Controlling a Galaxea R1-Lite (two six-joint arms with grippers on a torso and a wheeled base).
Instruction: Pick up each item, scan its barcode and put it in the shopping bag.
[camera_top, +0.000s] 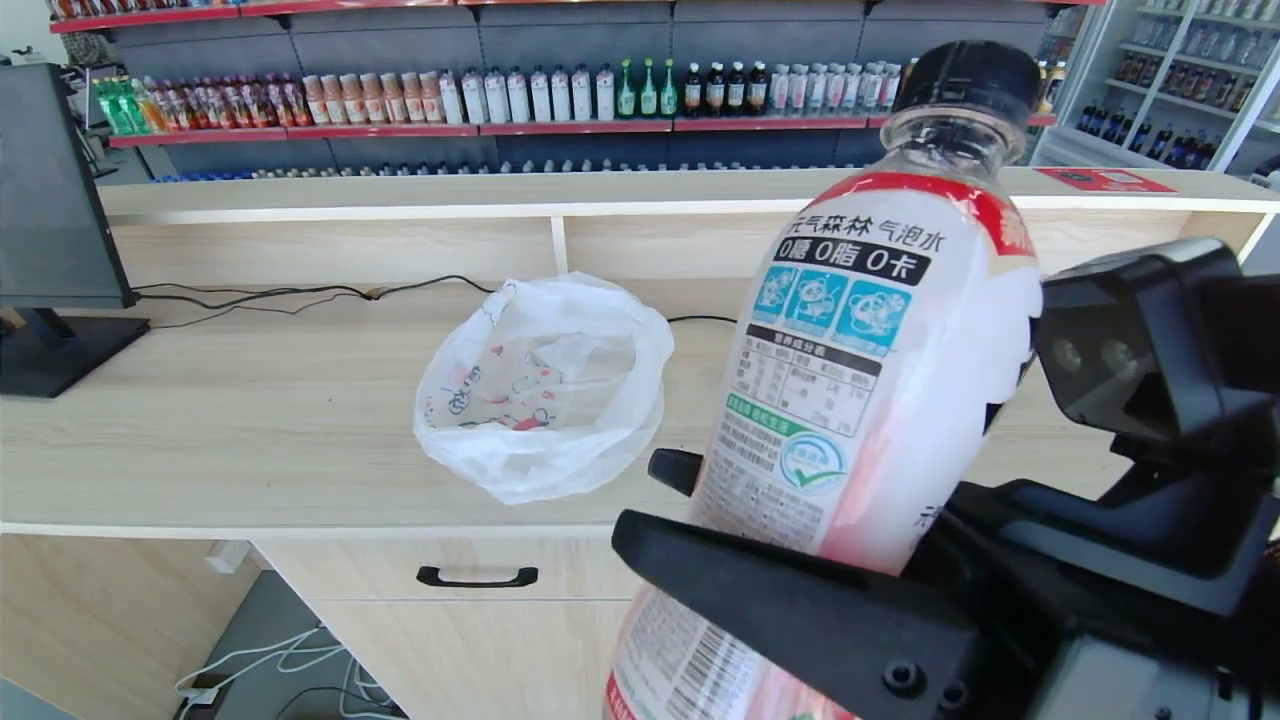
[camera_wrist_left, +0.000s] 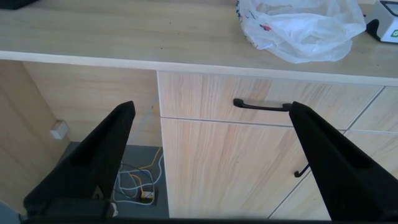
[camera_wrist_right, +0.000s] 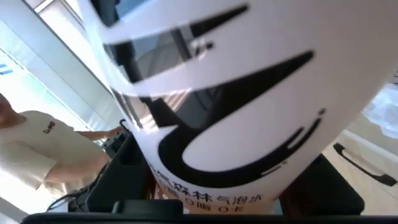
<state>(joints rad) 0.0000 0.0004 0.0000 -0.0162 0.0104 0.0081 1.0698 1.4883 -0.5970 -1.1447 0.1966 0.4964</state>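
Bottle (camera_top: 870, 400) in right jaws; left jaws wide

A shop: shelves (camera_top: 580, 127) of bottled drinks (camera_top: 560, 95) run behind a wooden checkout counter (camera_top: 250, 430) bearing a monitor (camera_top: 45, 190) and a plastic bag (camera_top: 545, 385).

The head camera looks forward and down across the worktop (camera_top: 250, 420), the bottle (camera_top: 860, 400) close to its lens. The left wrist camera faces the cabinet front (camera_wrist_left: 236, 168) from lower down, sharing the shopping bag (camera_top: 545, 385) and drawer handle (camera_top: 477, 577). The right wrist camera sits almost against the bottle.
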